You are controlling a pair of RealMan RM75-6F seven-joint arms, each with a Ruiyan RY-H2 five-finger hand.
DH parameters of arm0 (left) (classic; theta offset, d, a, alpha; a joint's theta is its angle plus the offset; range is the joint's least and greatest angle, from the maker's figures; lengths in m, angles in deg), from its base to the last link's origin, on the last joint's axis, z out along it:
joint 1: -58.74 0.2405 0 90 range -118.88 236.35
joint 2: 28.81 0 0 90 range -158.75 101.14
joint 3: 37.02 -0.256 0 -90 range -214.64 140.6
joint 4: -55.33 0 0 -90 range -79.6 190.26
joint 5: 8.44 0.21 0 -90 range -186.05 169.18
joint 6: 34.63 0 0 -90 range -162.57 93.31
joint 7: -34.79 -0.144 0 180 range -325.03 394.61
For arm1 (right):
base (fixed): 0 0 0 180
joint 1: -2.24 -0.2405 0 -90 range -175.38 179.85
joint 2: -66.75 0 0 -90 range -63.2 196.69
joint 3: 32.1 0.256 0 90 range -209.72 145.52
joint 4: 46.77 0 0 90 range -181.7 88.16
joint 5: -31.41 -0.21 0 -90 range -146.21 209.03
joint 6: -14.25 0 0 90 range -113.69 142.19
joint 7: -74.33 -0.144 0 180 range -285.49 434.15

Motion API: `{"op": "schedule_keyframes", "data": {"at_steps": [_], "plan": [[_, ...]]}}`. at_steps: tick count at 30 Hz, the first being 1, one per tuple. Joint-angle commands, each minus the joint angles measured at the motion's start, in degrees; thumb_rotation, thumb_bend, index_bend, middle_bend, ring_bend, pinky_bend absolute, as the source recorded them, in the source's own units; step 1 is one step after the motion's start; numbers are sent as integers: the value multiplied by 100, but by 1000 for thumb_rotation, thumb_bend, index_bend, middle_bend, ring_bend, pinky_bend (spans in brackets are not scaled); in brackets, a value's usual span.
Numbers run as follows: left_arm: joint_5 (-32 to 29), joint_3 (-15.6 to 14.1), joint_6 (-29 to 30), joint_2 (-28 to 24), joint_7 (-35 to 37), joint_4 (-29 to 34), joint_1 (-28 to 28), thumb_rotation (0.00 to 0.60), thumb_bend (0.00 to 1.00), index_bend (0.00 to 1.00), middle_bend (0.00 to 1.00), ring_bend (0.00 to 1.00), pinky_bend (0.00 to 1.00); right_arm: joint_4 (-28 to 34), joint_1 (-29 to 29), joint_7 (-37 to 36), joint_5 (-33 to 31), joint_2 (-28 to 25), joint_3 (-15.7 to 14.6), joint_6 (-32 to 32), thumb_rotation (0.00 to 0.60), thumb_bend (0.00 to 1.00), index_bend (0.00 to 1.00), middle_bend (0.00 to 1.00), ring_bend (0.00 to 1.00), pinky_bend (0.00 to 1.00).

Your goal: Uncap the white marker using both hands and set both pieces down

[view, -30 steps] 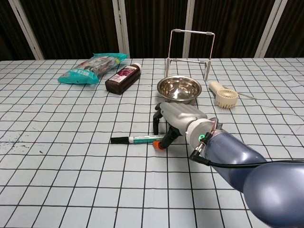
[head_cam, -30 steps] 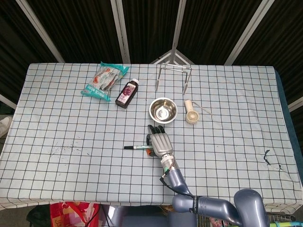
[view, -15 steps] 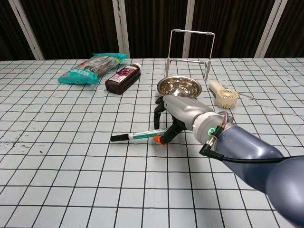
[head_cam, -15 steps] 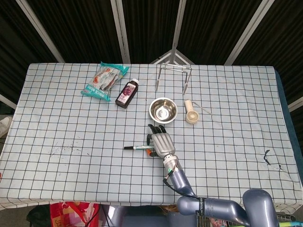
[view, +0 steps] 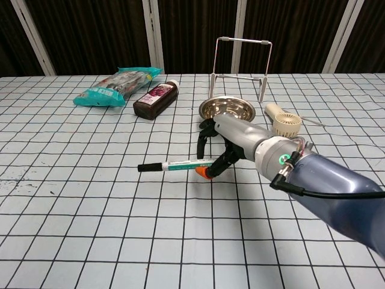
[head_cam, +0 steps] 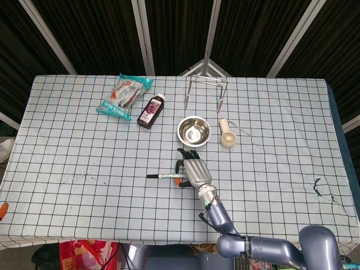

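One hand in view, right hand [view: 231,144], gripping white marker [view: 180,164] with orange-tipped thumb, lifted just above checked counter [view: 90,198], black cap pointing left. Beyond: steel bowl [view: 225,110], brown bottle [view: 156,99], wire rack [view: 240,63].

Bowl [head_cam: 193,130] mid-table, bottle [head_cam: 151,110] and packet [head_cam: 124,94] behind-left, fan [head_cam: 226,136] right, rack [head_cam: 206,90] behind
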Motion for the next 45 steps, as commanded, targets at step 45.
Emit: {"op": "schedule_keyframes", "data": {"at_steps": [45], "plan": [[1167,567,-664,2235,-1829,951,-1549,600,393,297,151,0,92,3323,474,-82,73,-2817,329,-910,600,470,750,97,149,73]]}}
